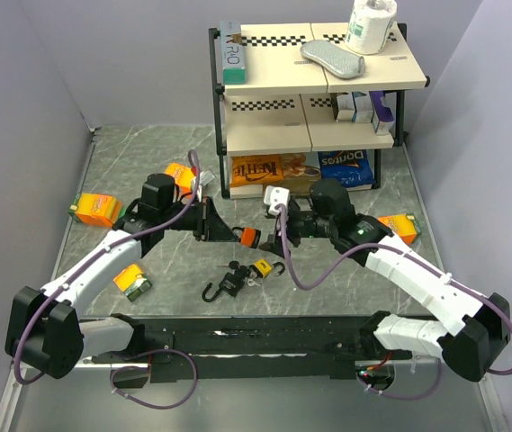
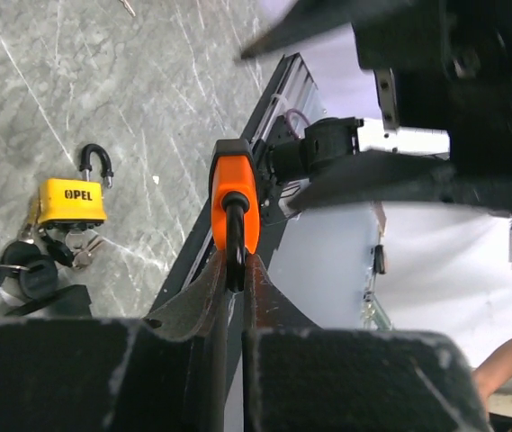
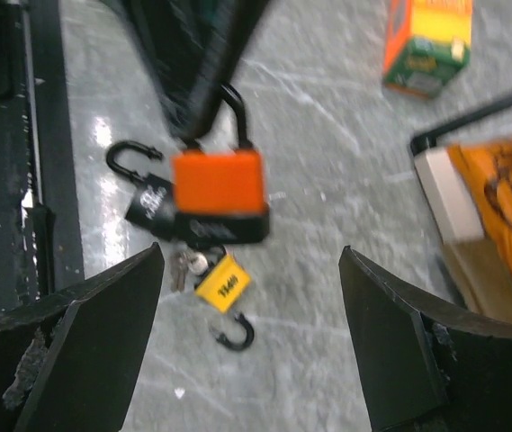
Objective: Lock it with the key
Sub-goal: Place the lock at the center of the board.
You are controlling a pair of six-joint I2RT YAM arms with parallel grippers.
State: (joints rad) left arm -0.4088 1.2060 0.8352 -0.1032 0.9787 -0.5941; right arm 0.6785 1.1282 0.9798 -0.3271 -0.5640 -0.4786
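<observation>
Orange lock (image 3: 220, 193) held above desk (image 1: 193, 153) by shackle, pinched in left pincer (image 2: 235, 270). Right pincer (image 3: 251, 250) spread wide, empty, facing lock. Keys (image 2: 80, 250) left on desk. Judged: key pickup, insertion, turn not yet done.

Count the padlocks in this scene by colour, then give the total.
orange padlock: 1
yellow padlock: 1
black padlock: 1
Total: 3
</observation>
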